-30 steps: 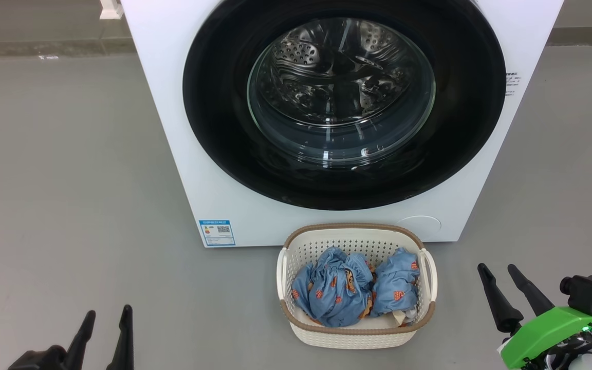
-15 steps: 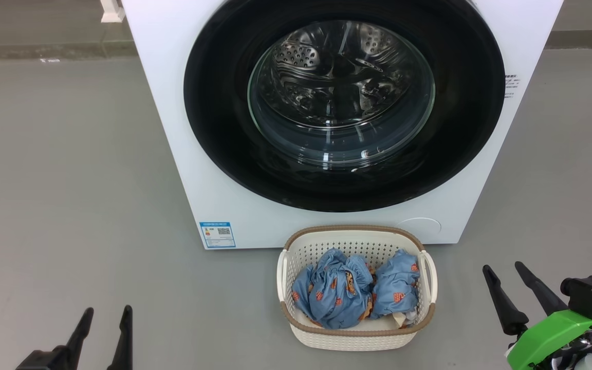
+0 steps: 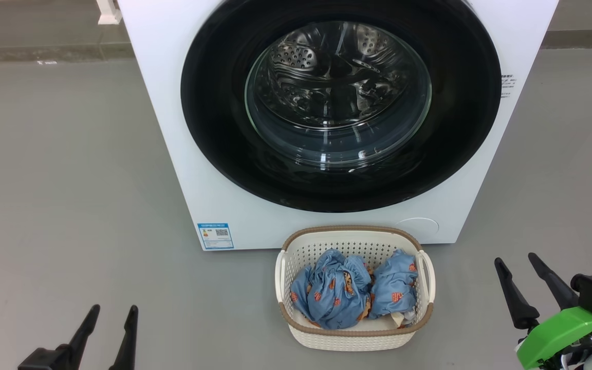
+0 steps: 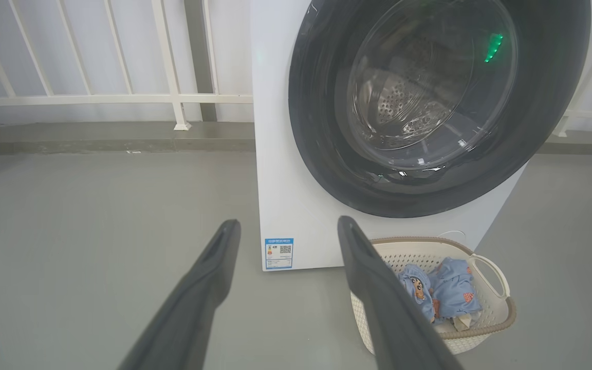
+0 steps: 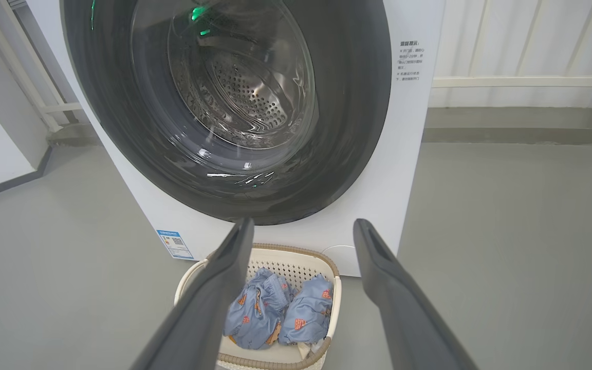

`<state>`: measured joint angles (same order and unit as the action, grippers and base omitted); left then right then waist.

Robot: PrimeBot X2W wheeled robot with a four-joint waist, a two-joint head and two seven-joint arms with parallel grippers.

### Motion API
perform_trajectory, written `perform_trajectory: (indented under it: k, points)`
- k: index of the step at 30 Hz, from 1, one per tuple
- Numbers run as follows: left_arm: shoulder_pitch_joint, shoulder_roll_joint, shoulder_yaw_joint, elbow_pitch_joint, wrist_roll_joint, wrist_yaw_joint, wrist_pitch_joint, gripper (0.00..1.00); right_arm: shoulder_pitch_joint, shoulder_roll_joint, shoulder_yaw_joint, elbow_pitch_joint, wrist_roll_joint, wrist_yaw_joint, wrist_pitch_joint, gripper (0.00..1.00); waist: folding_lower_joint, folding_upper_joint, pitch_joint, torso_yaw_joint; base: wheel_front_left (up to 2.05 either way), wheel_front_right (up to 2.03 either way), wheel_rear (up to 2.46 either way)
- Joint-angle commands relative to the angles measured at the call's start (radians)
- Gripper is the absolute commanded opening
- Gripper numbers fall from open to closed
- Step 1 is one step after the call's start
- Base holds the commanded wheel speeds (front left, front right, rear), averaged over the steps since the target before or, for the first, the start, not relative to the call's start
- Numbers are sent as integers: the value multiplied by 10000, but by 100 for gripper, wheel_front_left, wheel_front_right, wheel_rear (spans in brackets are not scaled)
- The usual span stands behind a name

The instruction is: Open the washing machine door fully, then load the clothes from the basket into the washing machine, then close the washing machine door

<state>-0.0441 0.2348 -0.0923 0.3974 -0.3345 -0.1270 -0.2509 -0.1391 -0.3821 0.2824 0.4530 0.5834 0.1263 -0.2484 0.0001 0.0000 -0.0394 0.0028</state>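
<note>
The white washing machine (image 3: 172,133) stands ahead with its round black-rimmed door (image 3: 214,133) shut flat against the front; the steel drum shows through the glass bowl. On the floor right before it sits the cream basket (image 3: 357,340) holding blue printed clothes (image 3: 334,293). My left gripper (image 3: 113,310) is open at the lower left, well away from the basket. At the lower right my right gripper (image 3: 516,258) is open too, empty, to the right of the basket. The door (image 4: 316,144), basket (image 4: 496,313) and clothes (image 4: 450,295) appear in the left wrist view, and the door (image 5: 357,103), basket (image 5: 296,257), clothes (image 5: 275,313) in the right.
Grey floor (image 3: 59,180) lies open on both sides of the machine. A white railing (image 4: 121,97) and a low kerb run behind it. A blue label (image 3: 215,236) marks the machine's lower left corner.
My right gripper has drifted up and to the right in the head view. The left gripper shifted slightly right. The head view itself moved a little; door, basket and clothes stay put.
</note>
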Motion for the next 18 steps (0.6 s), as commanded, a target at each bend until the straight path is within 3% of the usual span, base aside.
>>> perform_trajectory:
  k: [1, 18]
  points:
    - [-519, 223, 389, -111, -113, -37, -109, 100, -129, -181, 21, -225, -265, 44, -134, 100, 0, 0, 5, 0, 0, 0, 0]
    - [-701, 124, 593, 132, -476, -37, -109, 100, 139, 167, -645, -317, -690, 44, -134, 100, 0, 0, -12, 7, 0, 0, 0]
